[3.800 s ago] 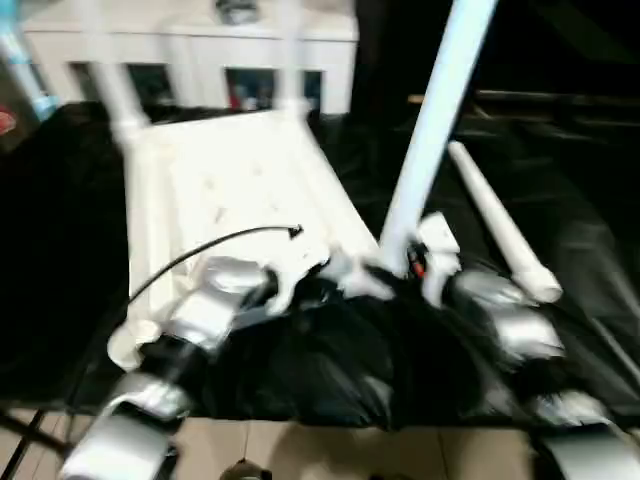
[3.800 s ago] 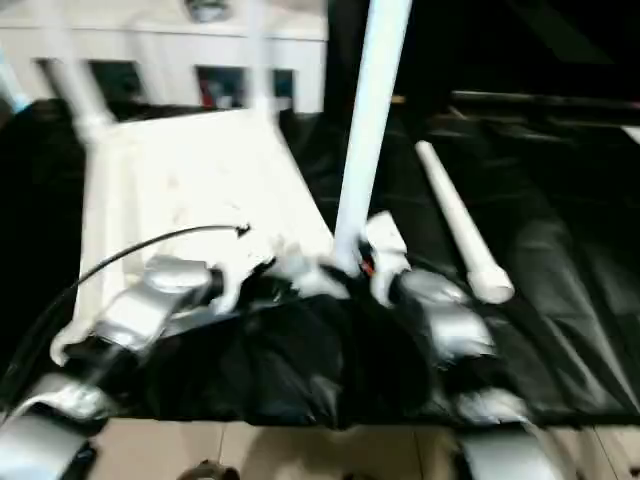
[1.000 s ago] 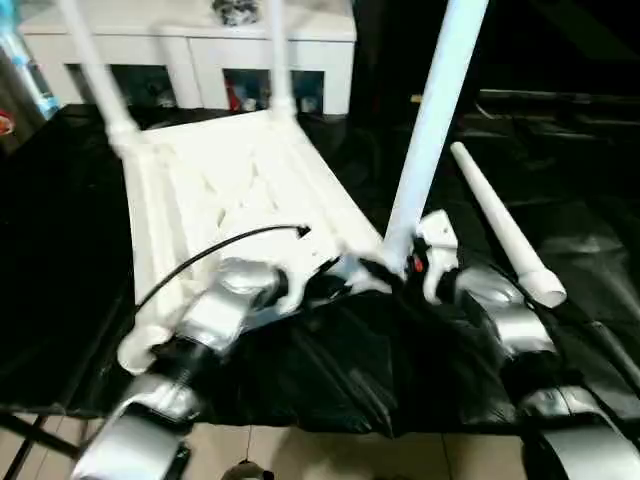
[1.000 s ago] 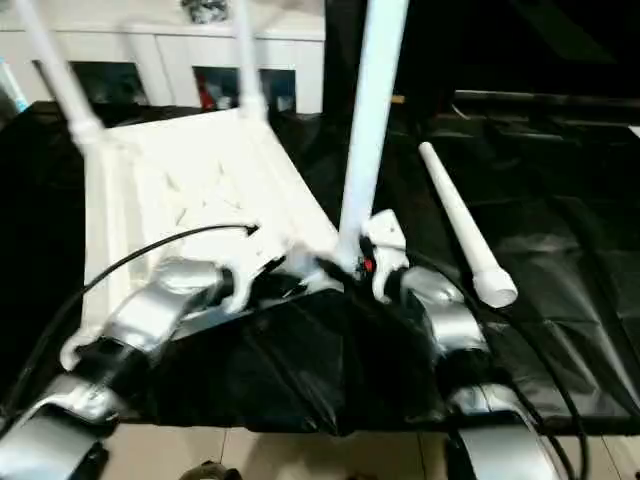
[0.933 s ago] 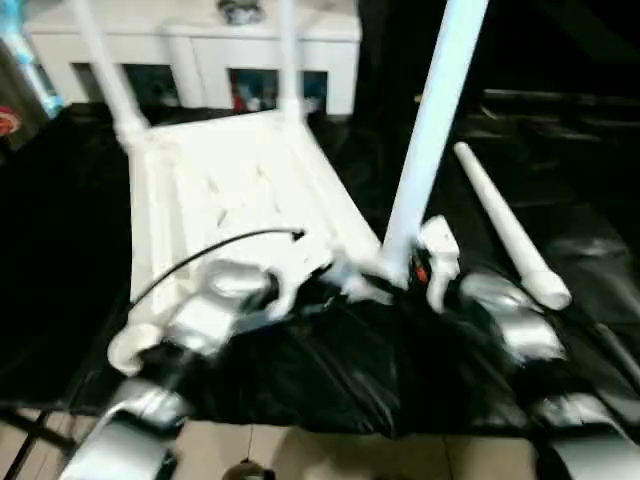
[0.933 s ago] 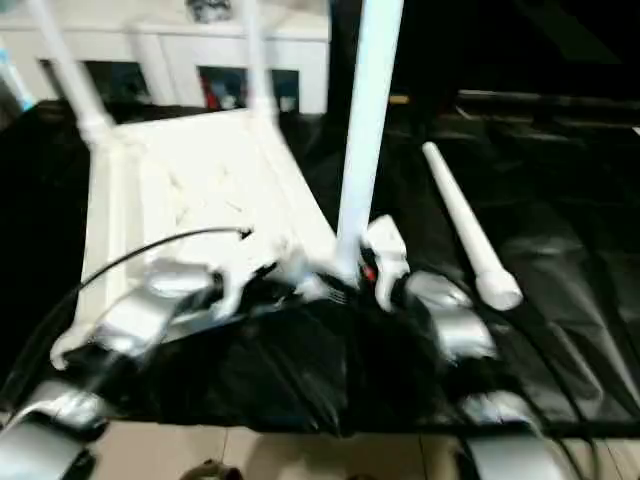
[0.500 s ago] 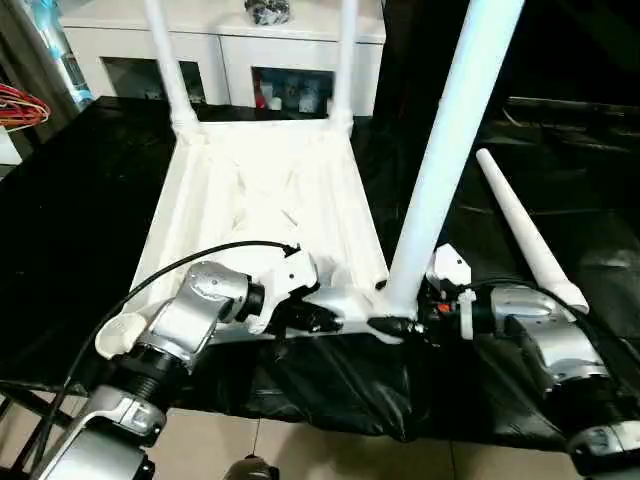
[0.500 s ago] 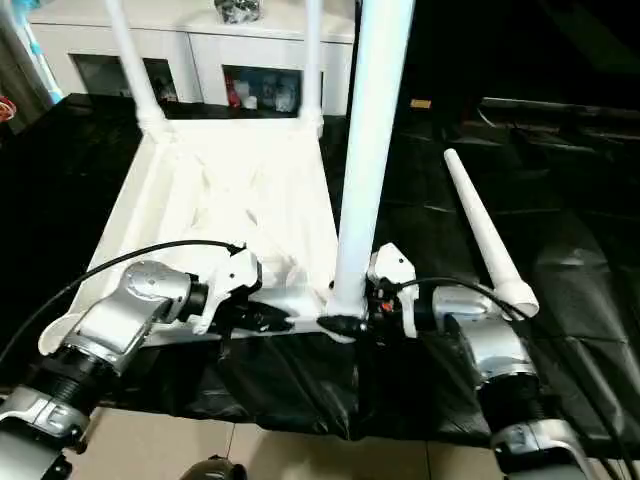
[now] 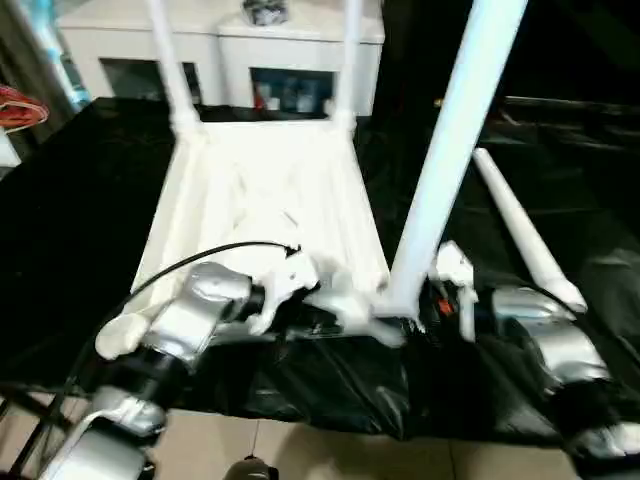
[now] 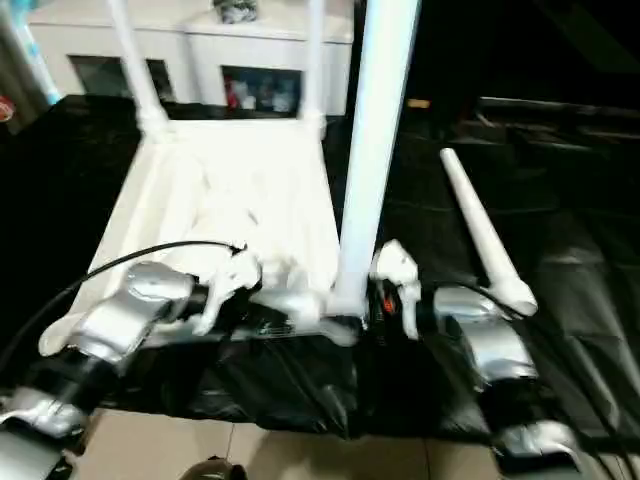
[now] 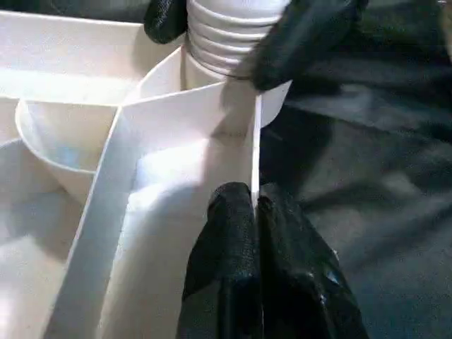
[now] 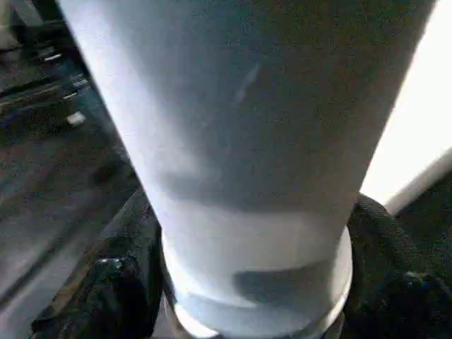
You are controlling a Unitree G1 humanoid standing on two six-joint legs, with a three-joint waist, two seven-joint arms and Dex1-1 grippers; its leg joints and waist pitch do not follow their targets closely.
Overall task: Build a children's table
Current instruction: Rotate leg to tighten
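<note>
The children's table top (image 9: 270, 190) lies upside down on a black cloth. Two white legs (image 9: 170, 70) (image 9: 347, 60) stand in its far corners. A third leg (image 9: 450, 150) stands upright in the near right corner socket. My right gripper (image 9: 410, 312) is shut on this leg's base, with a black finger (image 12: 120, 289) on each side of it. My left gripper (image 11: 253, 201) is shut on the thin raised rim (image 11: 256, 141) just beside that socket. The leg's ribbed end (image 11: 226, 35) sits in the socket. A fourth leg (image 9: 525, 235) lies loose to the right.
A white cabinet (image 9: 230, 40) with glass doors stands behind the work surface. The black cloth (image 9: 60, 220) hangs over the near edge above the tiled floor (image 9: 300, 450). A black cable (image 9: 200, 260) arcs over my left forearm.
The camera has shaken a little. My right gripper's fingers are still around the upright leg's base. The left gripper stays pinched on the rim.
</note>
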